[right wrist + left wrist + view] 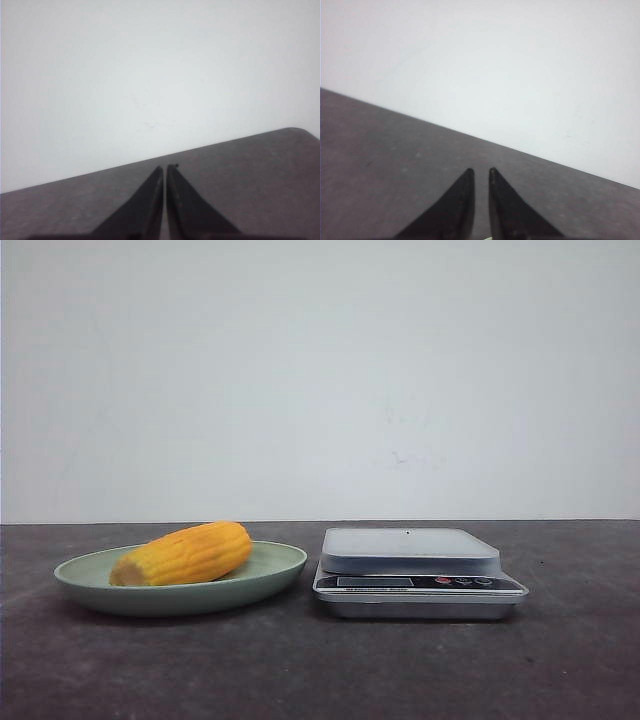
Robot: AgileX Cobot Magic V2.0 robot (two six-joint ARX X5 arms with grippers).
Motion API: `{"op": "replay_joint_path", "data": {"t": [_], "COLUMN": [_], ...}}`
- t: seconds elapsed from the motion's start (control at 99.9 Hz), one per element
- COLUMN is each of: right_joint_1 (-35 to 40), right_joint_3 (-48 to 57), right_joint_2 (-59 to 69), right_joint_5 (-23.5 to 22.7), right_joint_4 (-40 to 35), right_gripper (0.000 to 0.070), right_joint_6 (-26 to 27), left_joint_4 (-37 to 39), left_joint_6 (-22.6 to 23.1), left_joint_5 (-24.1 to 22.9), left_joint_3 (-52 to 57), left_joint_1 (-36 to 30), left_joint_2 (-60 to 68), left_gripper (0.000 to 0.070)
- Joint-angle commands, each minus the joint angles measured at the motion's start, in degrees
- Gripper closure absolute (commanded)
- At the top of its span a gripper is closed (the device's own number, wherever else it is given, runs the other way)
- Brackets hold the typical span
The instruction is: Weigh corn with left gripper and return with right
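Note:
The corn [185, 553], a stubby yellow-orange cob with its pale cut end towards the left, lies on a pale green plate [278, 568] at the left of the front view. A silver kitchen scale [412, 549] stands just right of the plate with nothing on its platform. Neither arm shows in the front view. In the left wrist view my left gripper [480, 172] hangs over bare dark table, its black fingers only a narrow slit apart and holding nothing. In the right wrist view my right gripper [165, 167] is shut and empty, also over bare table.
The dark table [320, 670] runs back to a plain white wall [320, 380]. The scale's display and buttons [462, 581] face the camera. Plate and scale sit close together, with a small gap between them.

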Motion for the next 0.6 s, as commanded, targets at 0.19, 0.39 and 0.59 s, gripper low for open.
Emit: {"op": "replay_joint_path", "data": {"t": [0.19,0.39,0.59], "right_joint_1": [0.46,0.79,0.79], "right_joint_3": [11.8,17.2,20.85], "right_joint_2": [7.34,10.34,15.5], "right_joint_5": [-4.83,-6.08,-8.26], "right_joint_4": [-2.12,-4.26,-7.13], "right_gripper": [0.039,0.0362,0.0297], "right_joint_6": [-3.98,-4.2,-2.82], "left_joint_4": [-2.69,-6.01,-8.63], "left_joint_6": [3.72,5.18,6.49], "left_joint_5": [6.6,7.08,7.1], "left_joint_3": [15.21,21.16,24.68], "left_joint_1": [-0.26,-2.38,-5.22], "left_joint_2": [9.81,15.98,23.04], "left_gripper": [0.0255,0.0255,0.0253]}}
